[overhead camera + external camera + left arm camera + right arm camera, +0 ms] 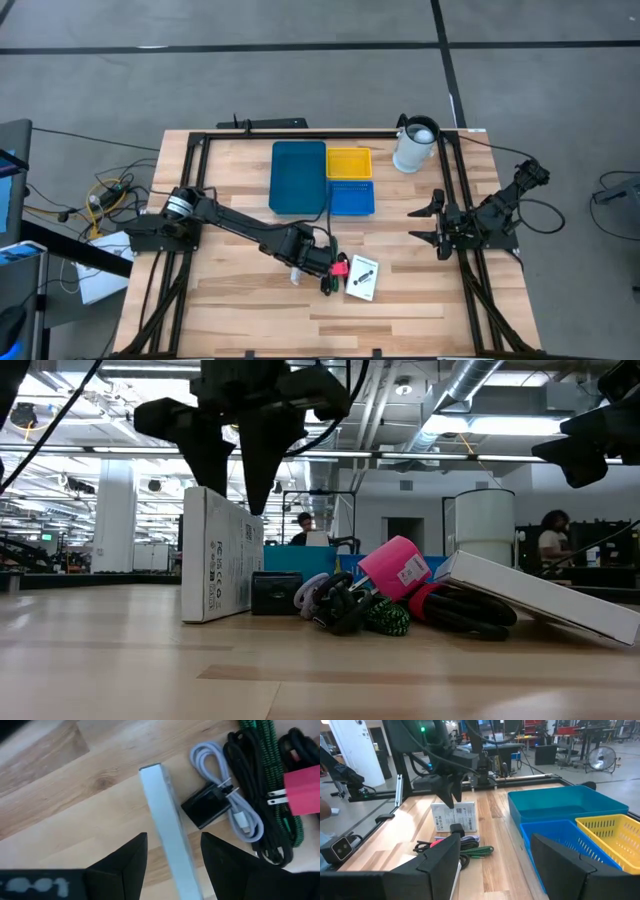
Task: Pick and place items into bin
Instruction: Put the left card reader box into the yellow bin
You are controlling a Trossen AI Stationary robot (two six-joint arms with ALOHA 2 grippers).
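White jug (414,146) stands at the table's (240,310) far right corner. Cables (105,196) lie on the floor off its left edge. Two people (549,540) sit in the room beyond.

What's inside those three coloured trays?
The teal tray, the blue tray and the yellow tray show only bare floors. The near corners of the blue and yellow ones hide behind the right gripper's fingers.

Item count:

- Trays: three — one teal (298,176), one yellow (349,163), one blue (352,198), upper centre of the high view.
- White boxes: two — one upright (220,555), one tilted (545,596).
- Jug (415,146): one.
- Black charger (206,808): one.
- Grey cable (235,800): one.
- Green cable (262,745): one.
- Pink plug (302,787): one.
- Arms: two.
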